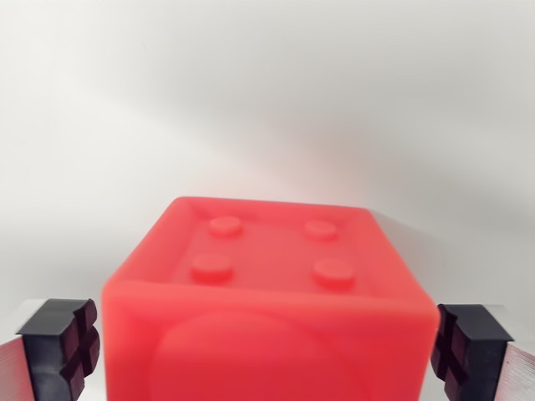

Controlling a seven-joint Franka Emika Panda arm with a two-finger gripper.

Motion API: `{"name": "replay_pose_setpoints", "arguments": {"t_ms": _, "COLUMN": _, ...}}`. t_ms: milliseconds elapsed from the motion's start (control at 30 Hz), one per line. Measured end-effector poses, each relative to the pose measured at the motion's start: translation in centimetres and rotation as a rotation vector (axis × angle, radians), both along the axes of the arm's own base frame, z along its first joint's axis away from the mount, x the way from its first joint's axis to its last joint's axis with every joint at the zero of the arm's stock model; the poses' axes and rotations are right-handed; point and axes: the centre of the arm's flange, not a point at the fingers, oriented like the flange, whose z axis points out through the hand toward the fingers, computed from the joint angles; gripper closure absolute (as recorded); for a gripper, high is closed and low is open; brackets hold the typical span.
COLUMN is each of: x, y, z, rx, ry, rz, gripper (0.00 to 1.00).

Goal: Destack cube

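The red cube (267,309) fills the low middle of the wrist view, its top face with four round studs. The gripper (267,351) is spread: black pads (60,347) stand beside both side edges, very near, contact unclear. Around it lies bare white surface (267,100).

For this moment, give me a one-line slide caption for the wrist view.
Red studded cube fills the wrist view, flanked by the gripper's two black pads against a plain white background.
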Motion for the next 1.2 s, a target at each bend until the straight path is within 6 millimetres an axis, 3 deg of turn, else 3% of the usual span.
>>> {"name": "replay_pose_setpoints", "arguments": {"t_ms": 600, "x": 0.1, "y": 0.0, "z": 4.3, "rx": -0.001, "ry": -0.004, "rz": 0.0, "gripper": 0.0}}
{"name": "replay_pose_setpoints", "arguments": {"t_ms": 1200, "x": 0.1, "y": 0.0, "z": 11.1, "rx": 0.0, "ry": -0.007, "rz": -0.002, "gripper": 0.0}}
